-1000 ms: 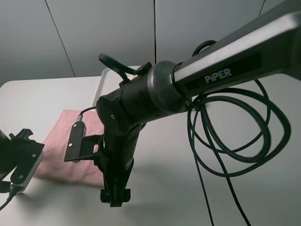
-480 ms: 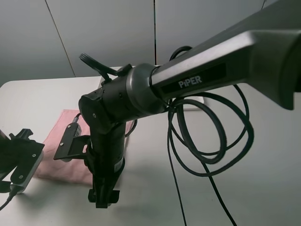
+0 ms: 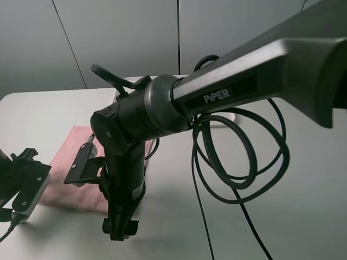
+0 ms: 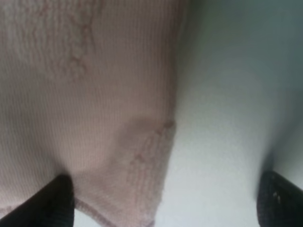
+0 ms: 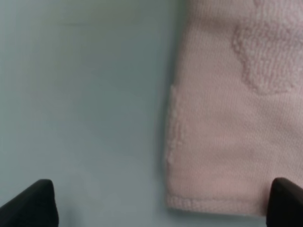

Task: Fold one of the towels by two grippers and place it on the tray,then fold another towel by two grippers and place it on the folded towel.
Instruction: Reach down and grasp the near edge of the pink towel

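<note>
The pale pink towel (image 3: 68, 157) lies flat on the white table at the left. My left gripper (image 3: 19, 187) hangs over its near left corner. In the left wrist view the gripper (image 4: 165, 203) is open, one fingertip over the pink towel (image 4: 94, 94) and the other over bare table. My right gripper (image 3: 120, 227) points down at the towel's near right corner. It is open (image 5: 161, 203) and straddles the corner of the pink towel (image 5: 232, 118). The white tray (image 3: 230, 116) is mostly hidden behind the right arm. The cream-white towel is hidden.
The right arm's thick black body and a big loop of black cable (image 3: 238, 157) fill the middle of the high view and hide much of the table. A grey panelled wall (image 3: 130, 38) stands behind the table.
The right arm has swung left, carrying its gripper toward the pink towel's near right corner, then almost stopped. The left gripper has stayed in place.
</note>
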Robot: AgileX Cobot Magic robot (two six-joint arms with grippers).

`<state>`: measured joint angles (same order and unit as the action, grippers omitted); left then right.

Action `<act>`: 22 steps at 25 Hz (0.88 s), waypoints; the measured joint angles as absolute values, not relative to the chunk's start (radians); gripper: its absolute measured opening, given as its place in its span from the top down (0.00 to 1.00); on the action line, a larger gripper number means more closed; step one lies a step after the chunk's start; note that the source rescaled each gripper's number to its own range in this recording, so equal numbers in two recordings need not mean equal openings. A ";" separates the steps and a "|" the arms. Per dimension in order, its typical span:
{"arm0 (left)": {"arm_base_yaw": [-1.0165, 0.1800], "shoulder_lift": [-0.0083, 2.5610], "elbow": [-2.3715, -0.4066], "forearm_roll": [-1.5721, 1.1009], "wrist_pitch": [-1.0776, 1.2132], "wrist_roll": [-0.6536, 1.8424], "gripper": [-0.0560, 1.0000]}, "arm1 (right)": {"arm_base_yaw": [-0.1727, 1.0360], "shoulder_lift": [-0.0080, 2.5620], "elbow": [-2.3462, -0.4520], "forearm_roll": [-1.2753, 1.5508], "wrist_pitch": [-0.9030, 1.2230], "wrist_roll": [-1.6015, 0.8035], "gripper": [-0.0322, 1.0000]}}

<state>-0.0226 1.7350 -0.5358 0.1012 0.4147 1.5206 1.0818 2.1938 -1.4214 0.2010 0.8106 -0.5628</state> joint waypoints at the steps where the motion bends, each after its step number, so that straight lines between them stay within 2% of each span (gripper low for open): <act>1: -0.023 1.735 -0.536 0.101 0.415 1.521 0.00 | 1.082 2.194 -1.421 0.201 0.811 -0.563 0.05; 19: -0.023 1.735 -0.536 0.101 0.415 1.521 0.00 | 1.085 2.221 -1.421 0.199 0.790 -0.561 0.05; 22: -0.023 1.735 -0.536 0.101 0.415 1.521 0.00 | 1.095 2.226 -1.426 0.191 0.790 -0.561 0.07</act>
<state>-0.0226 1.7350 -0.5358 0.1012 0.4147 1.5206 1.0950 2.2257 -1.4262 0.1910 0.7897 -0.5609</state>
